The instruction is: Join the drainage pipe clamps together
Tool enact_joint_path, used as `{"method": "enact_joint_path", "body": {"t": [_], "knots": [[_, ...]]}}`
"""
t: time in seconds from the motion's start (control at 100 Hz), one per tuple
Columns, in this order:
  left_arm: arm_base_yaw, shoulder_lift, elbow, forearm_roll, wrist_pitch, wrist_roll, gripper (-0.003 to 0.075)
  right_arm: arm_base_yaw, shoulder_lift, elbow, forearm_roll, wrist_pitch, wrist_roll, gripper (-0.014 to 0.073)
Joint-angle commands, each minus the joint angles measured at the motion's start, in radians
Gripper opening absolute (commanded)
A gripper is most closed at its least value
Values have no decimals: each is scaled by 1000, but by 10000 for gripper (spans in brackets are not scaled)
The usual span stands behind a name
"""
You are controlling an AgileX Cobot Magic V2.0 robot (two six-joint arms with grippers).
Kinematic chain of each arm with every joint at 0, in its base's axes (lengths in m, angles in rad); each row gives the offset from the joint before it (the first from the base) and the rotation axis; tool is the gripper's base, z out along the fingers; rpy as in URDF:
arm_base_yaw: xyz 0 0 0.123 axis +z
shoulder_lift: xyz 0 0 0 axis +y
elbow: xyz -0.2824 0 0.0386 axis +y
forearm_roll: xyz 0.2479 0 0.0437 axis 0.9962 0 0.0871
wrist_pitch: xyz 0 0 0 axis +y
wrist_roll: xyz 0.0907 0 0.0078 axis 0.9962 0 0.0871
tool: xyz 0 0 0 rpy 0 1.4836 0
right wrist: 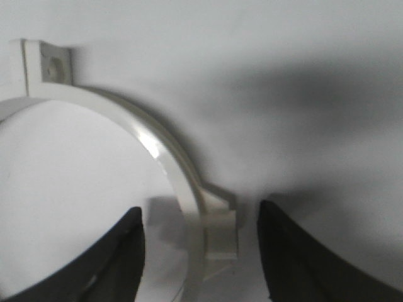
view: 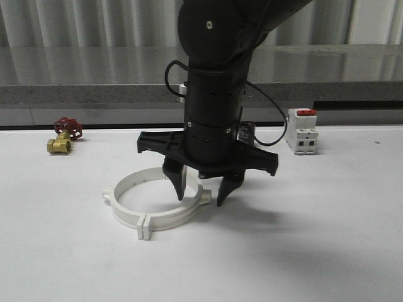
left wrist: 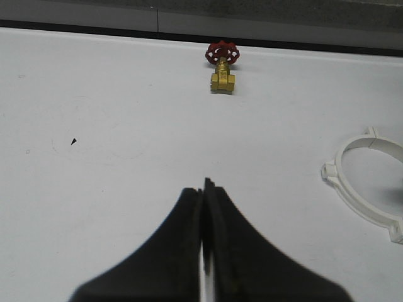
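Front: right hand (view: pixel 203 193) released, astride the clamps (view: pixel 153 204). Left wrist: left hand (left wrist: pixel 204 189) clenched, valve (left wrist: pixel 222 65) beyond.

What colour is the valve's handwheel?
Red, on a brass valve body; clearest in the left wrist view.

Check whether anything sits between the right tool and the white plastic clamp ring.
Nothing visible does. The open right tool straddles the rim of the white plastic half-ring clamps near a side lug, one finger inside the ring and one outside.
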Motion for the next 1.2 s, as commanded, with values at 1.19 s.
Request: {"method": "enact_joint_path", "body": {"t": [1.19], "knots": [[1,5,-28,-2,-68,1,-21,-428,-1219,674,-244,46,-350,441]]}}
